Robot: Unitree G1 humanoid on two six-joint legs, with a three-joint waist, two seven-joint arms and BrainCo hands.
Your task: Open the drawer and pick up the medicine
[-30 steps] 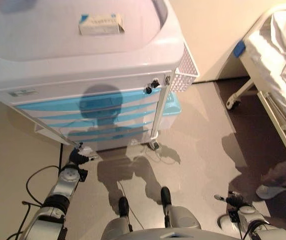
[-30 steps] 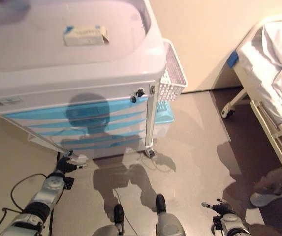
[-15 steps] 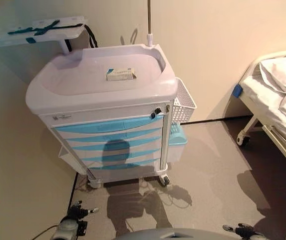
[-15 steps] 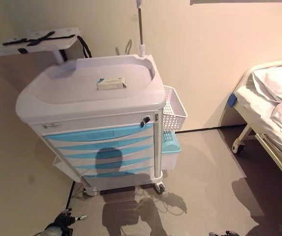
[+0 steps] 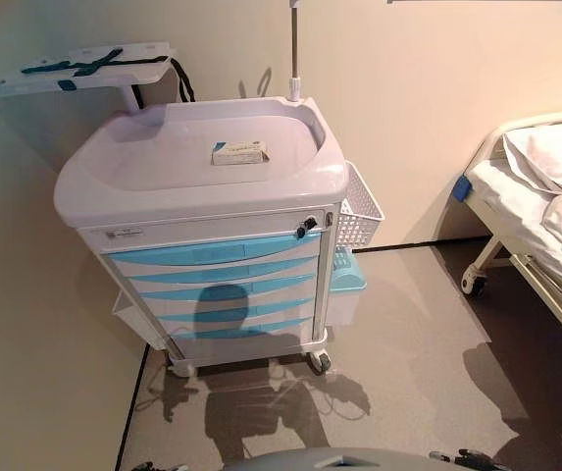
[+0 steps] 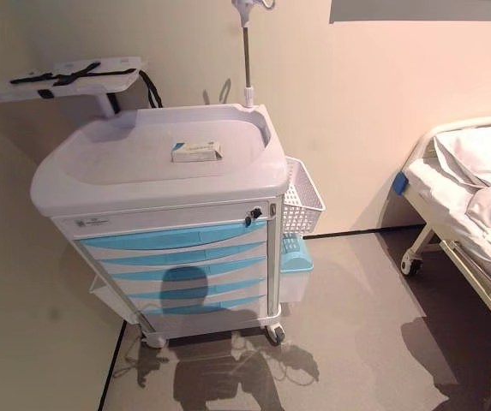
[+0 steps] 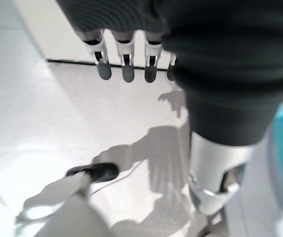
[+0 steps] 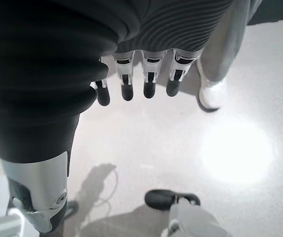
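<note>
Glossy plastic cart (image 5: 202, 211) (blue drawers (image 5: 217, 250)), smooth shiny floor (image 5: 408, 363)

Med box (image 5: 239, 152) flat on cart top; blue drawers (image 5: 217, 248) all shut.

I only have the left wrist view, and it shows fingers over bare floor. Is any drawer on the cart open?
Observer: No. On the cart, the blue drawers are all shut in the eye views.
Operator: Anything on top of it?
Observer: One small box lies flat there. I cannot tell whether it is the medicine.
Operator: And the right hand?
Observer: The right hand hangs open over the floor, holding nothing, near a person's white shoe.
</note>
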